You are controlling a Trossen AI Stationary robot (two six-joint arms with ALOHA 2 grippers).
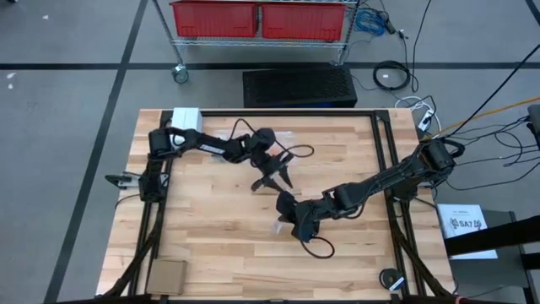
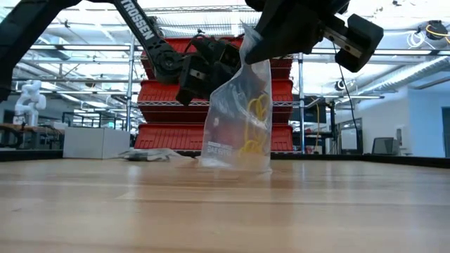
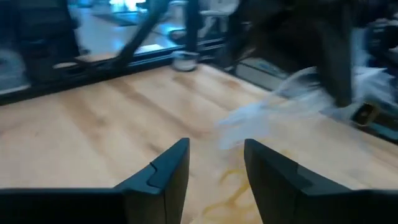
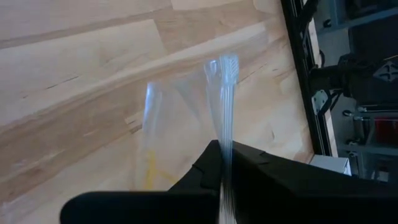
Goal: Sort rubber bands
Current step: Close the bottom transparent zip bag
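My right claw (image 2: pixel 254 43) is clenched on the top edge of a clear zip bag (image 2: pixel 239 119), which hangs upright with its base on the desk (image 2: pixel 225 211); yellowish rubber bands (image 2: pixel 254 125) sit inside. My left claw (image 3: pixel 214 165) hovers nearby, fingers spread, empty. I judge the thin pinch could slip, tipping the bag. There's bare desk all around, edges well apart.

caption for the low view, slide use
Right gripper holds a clear zip bag of yellowish rubber bands upright on the table.
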